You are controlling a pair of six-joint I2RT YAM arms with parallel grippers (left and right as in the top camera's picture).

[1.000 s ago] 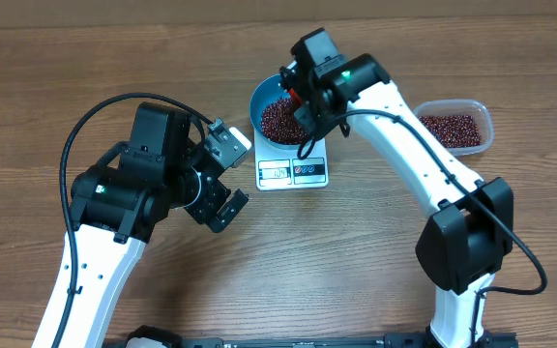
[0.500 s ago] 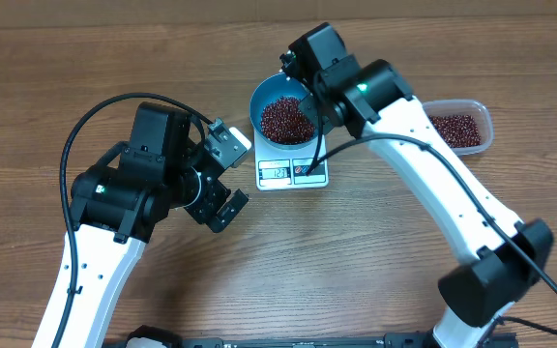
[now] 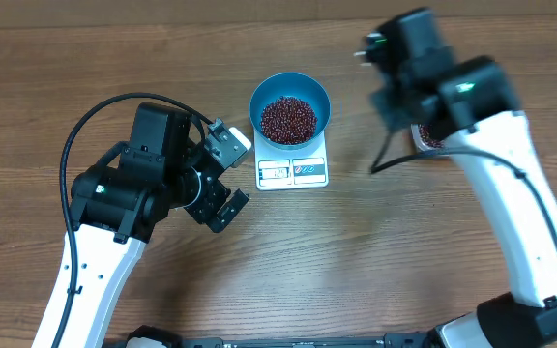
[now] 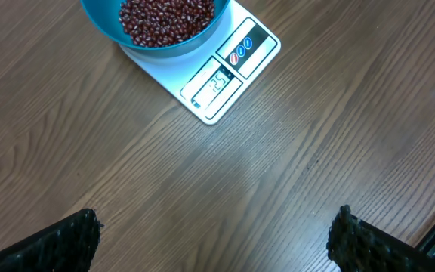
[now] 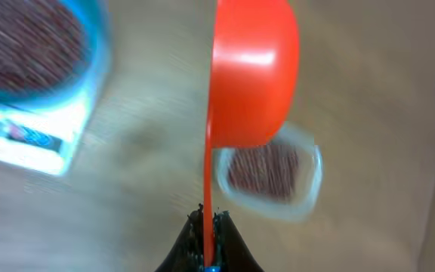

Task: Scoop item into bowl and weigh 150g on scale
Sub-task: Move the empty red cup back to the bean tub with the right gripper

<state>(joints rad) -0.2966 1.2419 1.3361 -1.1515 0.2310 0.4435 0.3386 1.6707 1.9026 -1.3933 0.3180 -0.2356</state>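
We see the left gripper (image 4: pixel 217 249) held wide open over bare table near the scale (image 3: pixel 293 173), the right gripper (image 5: pixel 208 240) clamped on the handle of an orange scoop (image 5: pixel 254 72) pointing straight away from its wrist above a blurred tub (image 5: pixel 310 181), and the beans (image 3: pixel 288 119) heaped in the blue bowl (image 3: pixel 259 99) covering the scale's far half.

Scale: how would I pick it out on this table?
Start at the middle of the wooden table. A blue bowl of beans stands there on a flat white slab, the scale. Nothing else has a display window and buttons.
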